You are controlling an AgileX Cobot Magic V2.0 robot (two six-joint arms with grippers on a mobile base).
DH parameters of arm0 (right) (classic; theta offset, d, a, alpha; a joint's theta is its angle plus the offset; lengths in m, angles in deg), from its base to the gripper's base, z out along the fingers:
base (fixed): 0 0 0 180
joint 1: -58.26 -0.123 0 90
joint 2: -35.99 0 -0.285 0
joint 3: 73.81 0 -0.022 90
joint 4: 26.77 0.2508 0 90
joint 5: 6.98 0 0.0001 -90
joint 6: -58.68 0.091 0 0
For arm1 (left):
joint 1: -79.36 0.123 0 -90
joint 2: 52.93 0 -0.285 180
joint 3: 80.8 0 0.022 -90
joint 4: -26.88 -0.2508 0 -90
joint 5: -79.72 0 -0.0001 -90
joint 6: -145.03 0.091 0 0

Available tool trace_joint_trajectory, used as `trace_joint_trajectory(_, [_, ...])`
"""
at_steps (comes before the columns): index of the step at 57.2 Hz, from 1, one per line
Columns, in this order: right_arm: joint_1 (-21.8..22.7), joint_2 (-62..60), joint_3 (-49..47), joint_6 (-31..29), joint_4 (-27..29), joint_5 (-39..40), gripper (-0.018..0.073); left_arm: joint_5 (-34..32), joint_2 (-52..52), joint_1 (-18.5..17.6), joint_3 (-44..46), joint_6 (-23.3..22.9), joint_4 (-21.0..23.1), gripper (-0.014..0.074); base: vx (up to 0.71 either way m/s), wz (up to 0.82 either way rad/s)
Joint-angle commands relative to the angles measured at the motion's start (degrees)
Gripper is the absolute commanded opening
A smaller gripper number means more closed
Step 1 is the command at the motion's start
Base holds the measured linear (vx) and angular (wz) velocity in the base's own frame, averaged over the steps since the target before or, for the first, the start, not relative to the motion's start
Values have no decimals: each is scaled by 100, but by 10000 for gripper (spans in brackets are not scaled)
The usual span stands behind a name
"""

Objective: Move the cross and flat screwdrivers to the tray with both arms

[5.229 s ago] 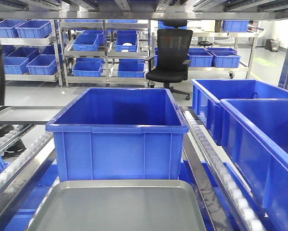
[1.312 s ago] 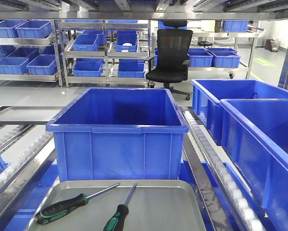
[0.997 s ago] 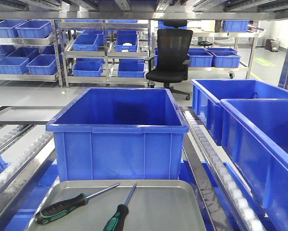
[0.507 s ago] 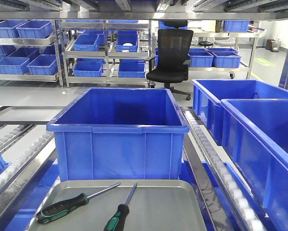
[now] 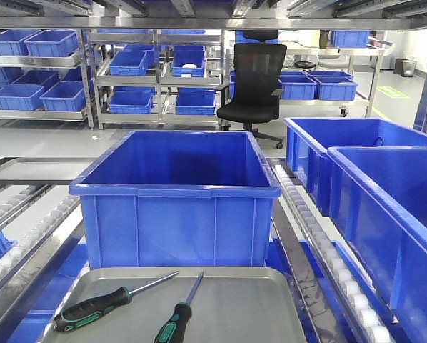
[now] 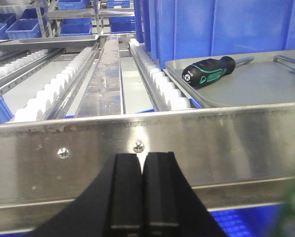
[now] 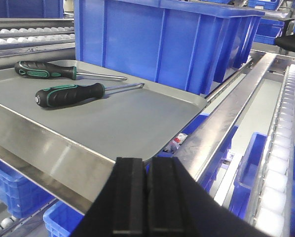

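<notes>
We see both screwdrivers lying flat on the grey tray (image 5: pixel 242 314), in its left half, just in front of the deep blue bin (image 5: pixel 174 196). The longer screwdriver (image 5: pixel 99 306) runs diagonally, handle toward the tray's near-left corner, tip pointing up-right toward the bin. The shorter screwdriver (image 5: pixel 175 323) lies just beside it, apart, steeper, handle nearest us and tip pointing toward the bin. Our left gripper (image 6: pixel 141 195) and right gripper (image 7: pixel 146 197) hang clenched with nothing between the pads, short of the metal rail (image 6: pixel 187 143).
</notes>
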Motion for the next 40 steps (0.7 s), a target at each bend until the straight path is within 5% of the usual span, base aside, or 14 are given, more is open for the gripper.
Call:
trace_joint_trajectory(1, [14, 57, -177, -6, -43, 422, -8, -469, -79, 15, 145, -56, 2, 0, 0, 0])
trace_joint_trajectory(29, [24, 46, -172, 12, -90, 416, -8, -465, -79, 15, 145, -56, 2, 0, 0, 0])
trace_joint_trajectory(40, [976, -483, 788, 835, -625, 1492, -8, -463, -79, 15, 145, -56, 2, 0, 0, 0])
